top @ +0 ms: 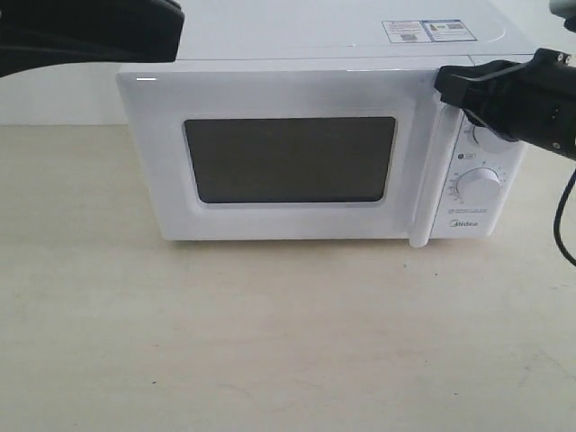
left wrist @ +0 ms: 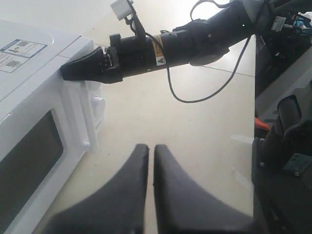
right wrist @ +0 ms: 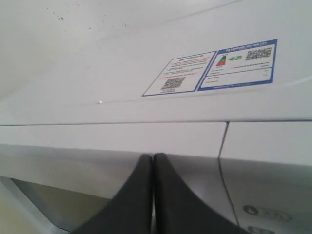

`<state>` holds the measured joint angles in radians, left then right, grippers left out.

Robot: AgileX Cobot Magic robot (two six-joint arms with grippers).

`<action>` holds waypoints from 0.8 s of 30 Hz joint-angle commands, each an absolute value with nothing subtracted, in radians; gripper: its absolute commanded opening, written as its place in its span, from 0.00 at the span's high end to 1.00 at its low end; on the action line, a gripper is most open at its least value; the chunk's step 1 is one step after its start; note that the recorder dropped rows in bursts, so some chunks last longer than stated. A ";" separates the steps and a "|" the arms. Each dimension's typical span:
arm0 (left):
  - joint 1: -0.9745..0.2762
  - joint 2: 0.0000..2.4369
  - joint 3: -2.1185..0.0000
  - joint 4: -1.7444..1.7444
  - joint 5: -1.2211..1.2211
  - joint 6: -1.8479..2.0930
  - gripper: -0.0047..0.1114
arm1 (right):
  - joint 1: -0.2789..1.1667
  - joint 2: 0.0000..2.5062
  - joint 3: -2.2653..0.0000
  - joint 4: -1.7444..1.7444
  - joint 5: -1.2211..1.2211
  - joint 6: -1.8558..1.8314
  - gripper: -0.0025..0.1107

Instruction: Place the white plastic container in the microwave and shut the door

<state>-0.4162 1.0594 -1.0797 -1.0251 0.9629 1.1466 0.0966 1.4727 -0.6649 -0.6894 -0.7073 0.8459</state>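
The white microwave (top: 297,90) stands on the table with its door (top: 162,180) flush against the body, dark window (top: 290,159) facing me. The white plastic container is hidden from every view. My right gripper (top: 443,83) is shut with nothing in it, its tip against the door's top right corner above the bar handle (top: 425,180). It also shows as a black wedge, the right gripper (left wrist: 66,73), in the left wrist view, and as closed fingers, the right gripper (right wrist: 153,157), on the door's top edge. My left gripper (left wrist: 151,148) hangs shut and empty over the table.
The left arm (top: 90,27) is a dark shape above the microwave's top left corner. Two round knobs sit on the right panel, the lower knob (top: 479,184) in full sight. Stickers (top: 428,31) lie on the top. A black cable (top: 565,216) hangs at the right edge.
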 commanded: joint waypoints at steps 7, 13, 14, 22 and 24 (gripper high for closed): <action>-0.420 1.053 -1.088 -1.028 0.968 1.138 0.92 | 0.091 1.441 -0.673 -0.731 -0.649 0.933 0.98; -0.418 1.053 -1.088 -1.024 0.967 1.138 0.92 | 0.091 1.215 -0.556 -0.779 -0.578 0.999 0.98; -0.418 1.053 -1.088 -1.024 0.967 1.138 0.92 | 0.091 1.159 -0.527 -0.788 -0.560 1.012 0.98; -0.418 1.027 -1.088 -1.014 0.900 1.036 0.92 | 0.091 0.704 -0.354 -1.058 -0.358 1.283 0.98; -0.418 0.998 -1.088 -1.013 0.885 1.020 0.92 | 0.091 0.608 -0.328 -1.120 -0.306 1.378 0.98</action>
